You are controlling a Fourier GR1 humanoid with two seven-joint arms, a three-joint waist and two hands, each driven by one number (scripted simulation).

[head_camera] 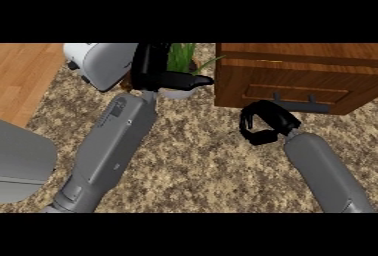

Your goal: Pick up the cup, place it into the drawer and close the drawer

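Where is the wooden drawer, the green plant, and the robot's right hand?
wooden drawer (295, 92), head view, on its front panel.
green plant (181, 56), head view, on its leaves.
right hand (266, 122), head view, on the curled black fingers below the drawer handle.

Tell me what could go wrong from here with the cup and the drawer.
1. The left hand is empty, right beside the plant; lifting could brush its leaves.
2. The right hand sits curled below the drawer's handle; the drawer looks closed, leaving the cup nowhere to go.
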